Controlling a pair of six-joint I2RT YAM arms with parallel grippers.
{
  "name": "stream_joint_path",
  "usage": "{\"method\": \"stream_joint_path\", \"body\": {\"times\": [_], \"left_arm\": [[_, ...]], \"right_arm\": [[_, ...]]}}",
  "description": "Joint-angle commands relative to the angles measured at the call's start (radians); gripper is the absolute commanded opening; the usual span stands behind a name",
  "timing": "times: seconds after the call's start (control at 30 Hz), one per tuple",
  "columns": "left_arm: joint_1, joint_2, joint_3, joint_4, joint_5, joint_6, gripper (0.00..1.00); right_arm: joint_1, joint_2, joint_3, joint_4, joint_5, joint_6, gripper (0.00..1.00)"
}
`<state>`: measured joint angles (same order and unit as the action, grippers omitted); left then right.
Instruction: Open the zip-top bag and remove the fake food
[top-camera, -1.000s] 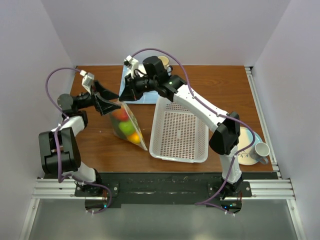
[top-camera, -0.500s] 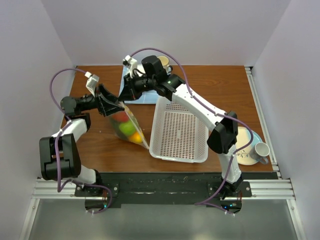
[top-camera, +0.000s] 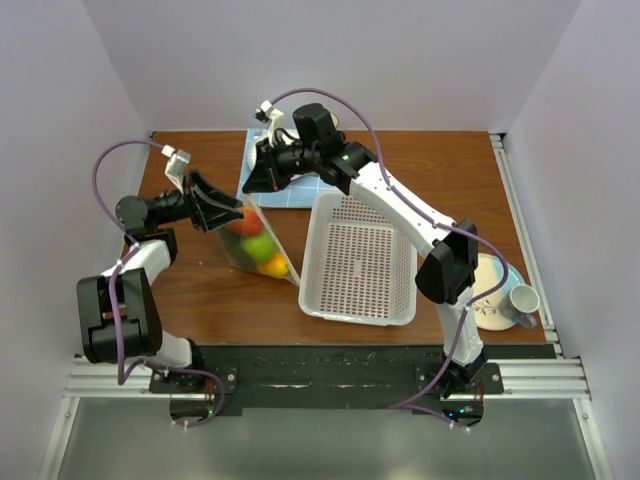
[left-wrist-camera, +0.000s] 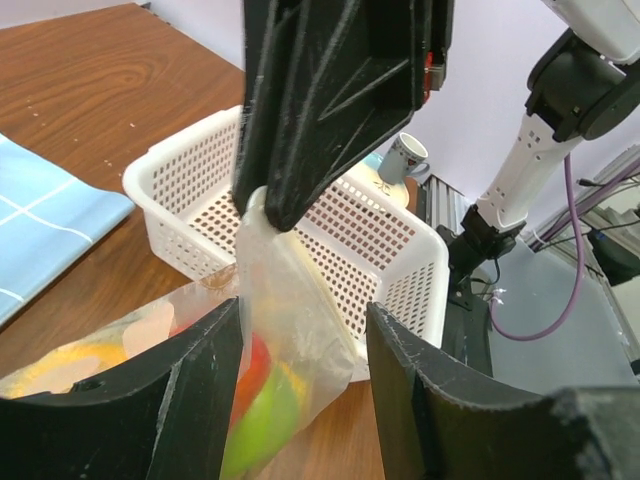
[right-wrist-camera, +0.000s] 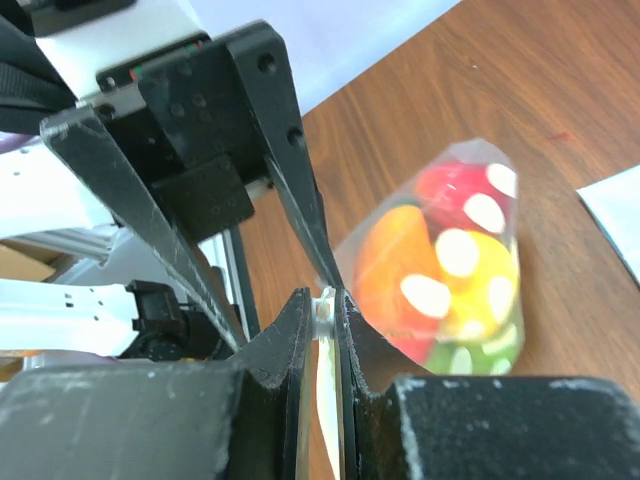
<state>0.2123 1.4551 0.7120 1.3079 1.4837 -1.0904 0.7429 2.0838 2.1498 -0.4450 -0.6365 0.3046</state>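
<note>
The zip-top bag (top-camera: 262, 245) hangs tilted over the table left of the basket, its lower end near the wood. Inside it shows the fake food (top-camera: 258, 250): red, green, yellow and orange pieces. My right gripper (top-camera: 250, 185) is shut on the bag's white zip strip edge (right-wrist-camera: 322, 305) and holds the top up. In the left wrist view my left gripper (left-wrist-camera: 305, 400) stands open around the bag's upper part (left-wrist-camera: 290, 300). The plastic lies against the left finger (left-wrist-camera: 190, 400), and a gap shows before the right finger (left-wrist-camera: 440, 400).
A white perforated basket (top-camera: 360, 260) lies right of the bag. A blue cloth (top-camera: 290, 185) lies at the back under the right arm. A cup (top-camera: 520, 300) on a plate stands at the table's near right edge.
My left gripper's jaws have narrowed around the bag's top. The right gripper has moved slightly toward the back with the zip edge, and the bag has shifted with it.
</note>
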Motion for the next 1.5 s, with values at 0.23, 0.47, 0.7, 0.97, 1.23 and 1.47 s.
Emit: {"method": "stream_joint_path", "body": {"times": [0.23, 0.47, 0.7, 0.97, 1.23, 1.47], "left_arm": [[-0.016, 0.014, 0.021, 0.58, 0.222, -0.009, 0.0], [0.09, 0.048, 0.095, 0.583, 0.222, -0.009, 0.0], [0.125, 0.027, 0.098, 0.582, 0.222, -0.009, 0.0], [0.122, -0.031, -0.02, 0.58, 0.222, 0.0, 0.01], [0.145, -0.033, 0.036, 0.588, 0.221, 0.004, 1.0], [0.19, 0.103, 0.228, 0.584, 0.222, -0.009, 1.0]], "right_arm": [[-0.007, -0.001, 0.024, 0.091, -0.042, 0.036, 0.0], [-0.004, -0.033, -0.018, 0.111, -0.04, 0.044, 0.0], [0.027, -0.033, -0.08, 0.187, 0.026, 0.1, 0.06], [0.122, -0.011, -0.082, 0.264, 0.127, 0.14, 0.01], [0.127, -0.042, -0.068, 0.186, 0.101, 0.088, 0.0], [0.127, -0.097, -0.127, 0.14, 0.113, 0.034, 0.0]]}}
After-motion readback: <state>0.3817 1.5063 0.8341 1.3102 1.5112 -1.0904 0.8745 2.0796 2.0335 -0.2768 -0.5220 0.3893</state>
